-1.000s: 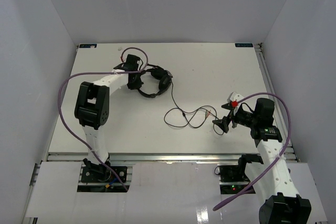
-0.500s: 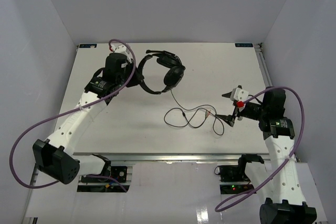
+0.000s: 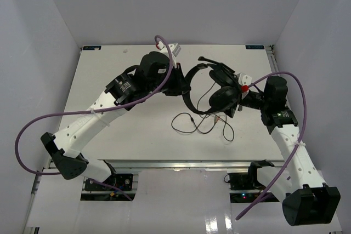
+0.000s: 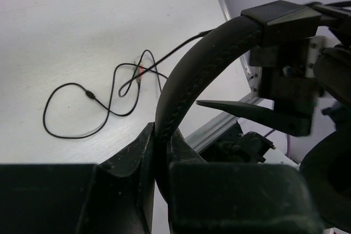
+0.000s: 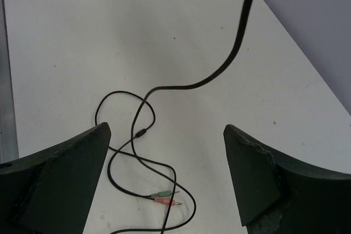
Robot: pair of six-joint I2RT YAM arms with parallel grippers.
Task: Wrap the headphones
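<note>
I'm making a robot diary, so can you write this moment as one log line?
left gripper: shut on headphones | headphones: held above table | right gripper: open | cord: loose on table

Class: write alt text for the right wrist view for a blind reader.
A thin black headphone cord descends from above into loose loops on the white table, ending in pink and green plugs. The right tool, open, frames it.
</note>
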